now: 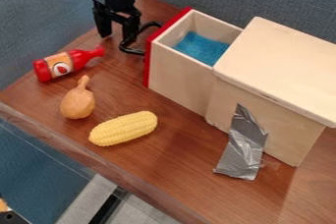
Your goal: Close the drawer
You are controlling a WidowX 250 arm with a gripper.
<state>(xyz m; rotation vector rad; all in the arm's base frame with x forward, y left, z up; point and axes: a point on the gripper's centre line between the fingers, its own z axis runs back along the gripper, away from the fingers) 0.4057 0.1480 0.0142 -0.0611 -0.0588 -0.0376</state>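
The gripper hangs at the upper left, its two fingers spread apart with nothing seen between them. Just to its right is the black looped handle on the red front of the drawer; whether the right finger touches the handle I cannot tell. The drawer is pulled well out of the wooden cabinet, toward the left. Inside it lies a blue cloth-like piece.
A red bottle lies below the gripper, with a brown drumstick-like toy and a yellow corn cob nearer the table's front edge. Silver tape runs from the cabinet onto the table.
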